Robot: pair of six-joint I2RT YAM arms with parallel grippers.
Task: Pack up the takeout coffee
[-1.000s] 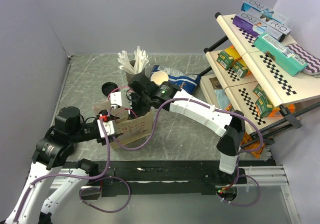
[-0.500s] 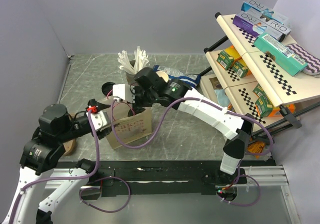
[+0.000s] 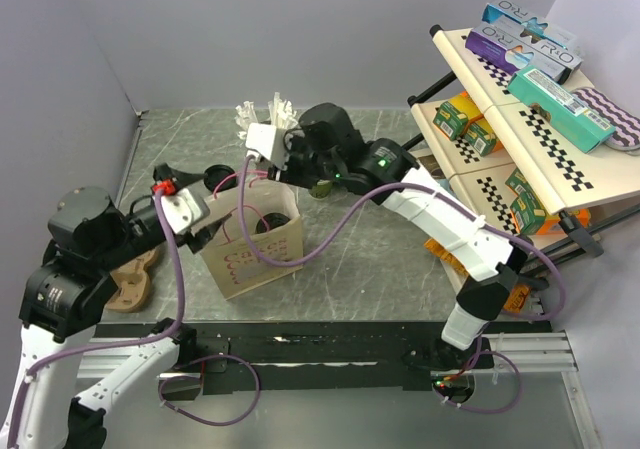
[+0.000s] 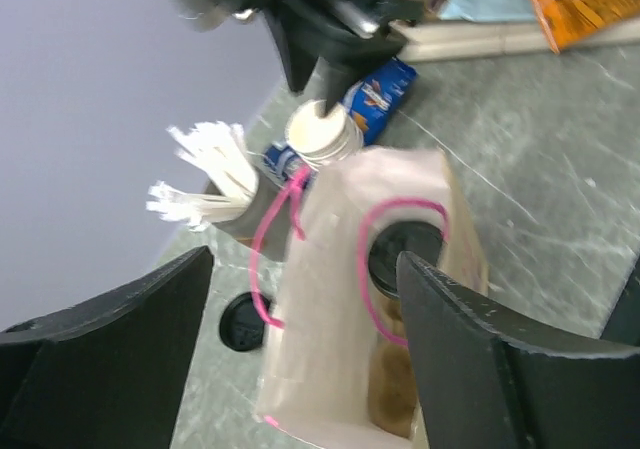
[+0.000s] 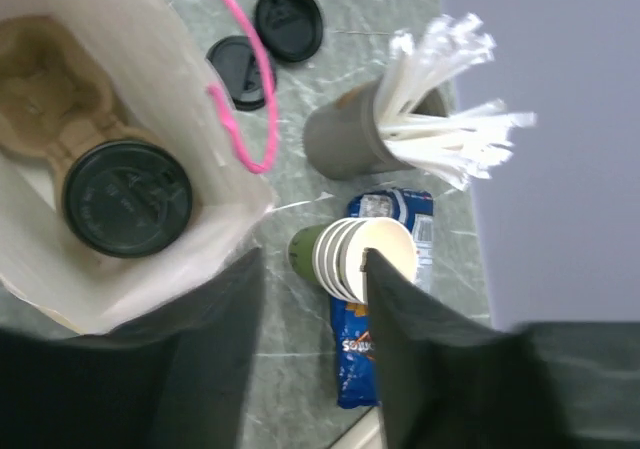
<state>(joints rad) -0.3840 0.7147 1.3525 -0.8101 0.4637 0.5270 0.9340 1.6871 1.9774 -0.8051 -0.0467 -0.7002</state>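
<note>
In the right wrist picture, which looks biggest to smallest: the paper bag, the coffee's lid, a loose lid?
1. paper bag
2. takeout coffee lid
3. loose lid; it lies farther from the camera, so it may truly match.

Robot's left hand (image 4: 305, 269) spread wide, right hand (image 5: 305, 279) partly spread

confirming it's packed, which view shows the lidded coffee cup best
Right wrist: the black-lidded paper cup shows its whole lid inside the cream paper bag. Left wrist shows part; top external, a dark patch.
</note>
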